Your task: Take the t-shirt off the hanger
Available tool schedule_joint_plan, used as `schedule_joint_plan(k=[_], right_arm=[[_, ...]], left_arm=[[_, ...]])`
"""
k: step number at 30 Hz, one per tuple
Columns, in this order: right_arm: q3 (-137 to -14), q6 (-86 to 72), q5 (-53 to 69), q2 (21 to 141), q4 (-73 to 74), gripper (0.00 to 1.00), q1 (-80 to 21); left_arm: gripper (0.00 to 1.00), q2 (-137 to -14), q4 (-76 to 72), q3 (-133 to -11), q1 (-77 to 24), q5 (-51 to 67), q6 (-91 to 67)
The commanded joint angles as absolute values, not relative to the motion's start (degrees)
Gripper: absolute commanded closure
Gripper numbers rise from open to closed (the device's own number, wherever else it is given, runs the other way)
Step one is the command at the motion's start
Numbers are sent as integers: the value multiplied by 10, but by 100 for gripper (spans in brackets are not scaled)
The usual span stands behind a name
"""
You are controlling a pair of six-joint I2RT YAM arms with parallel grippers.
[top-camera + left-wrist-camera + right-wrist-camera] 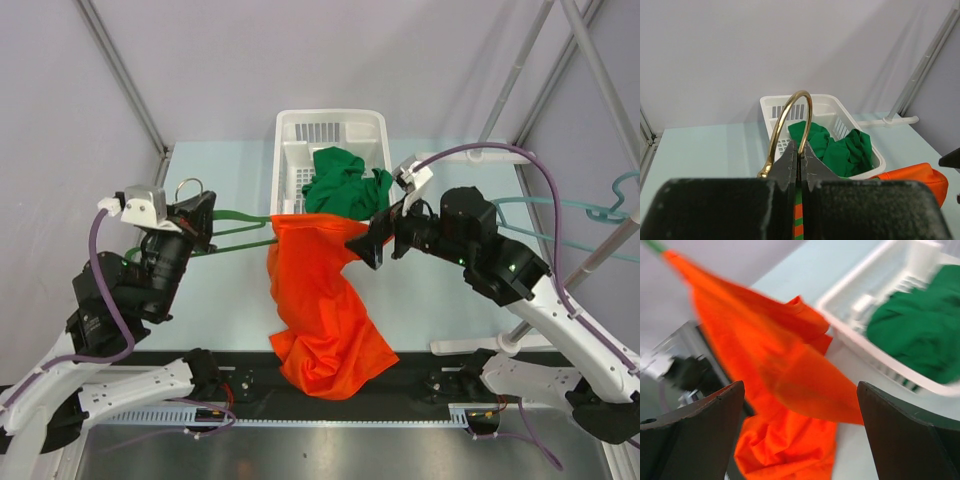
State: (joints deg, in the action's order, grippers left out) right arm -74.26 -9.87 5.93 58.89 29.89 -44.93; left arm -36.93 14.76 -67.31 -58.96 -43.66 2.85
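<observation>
The orange t-shirt (320, 300) hangs from a green hanger (235, 215) and trails down onto the table's near edge. My left gripper (205, 222) is shut on the hanger's neck just below its gold hook (790, 107). In the left wrist view the left gripper (801, 160) has its jaws pressed together. My right gripper (368, 243) is open at the shirt's right shoulder. In the right wrist view the t-shirt (785, 375) fills the space beyond the wide-apart right gripper (800, 385), and nothing is pinched. The hanger's green end (654, 245) pokes out at the top left.
A white basket (290, 150) at the back centre holds a crumpled green garment (345, 185). A teal hanger (600, 210) hangs on the rack at the right. Slanted metal frame poles (120, 70) stand at both back corners.
</observation>
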Motion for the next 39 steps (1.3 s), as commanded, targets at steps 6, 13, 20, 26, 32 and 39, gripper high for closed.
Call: schedule_joint_plan(k=[6, 13, 20, 26, 32, 39], right_arm=[[-661, -75, 236, 555, 194, 1, -451], [-657, -101, 122, 589, 163, 58, -451], [-675, -173, -265, 610, 268, 100, -456], [-672, -171, -416, 599, 317, 100, -463], [-697, -108, -320, 564, 311, 100, -463], [-705, -75, 65, 562, 303, 30, -460]], left_arm=[[100, -374, 157, -717, -586, -414, 24], [100, -351, 160, -705, -586, -418, 11], [100, -330, 162, -673, -586, -502, 23], [100, -282, 149, -645, -586, -585, 40], [100, -279, 155, -647, -586, -560, 15], [100, -327, 223, -692, -586, -455, -33]])
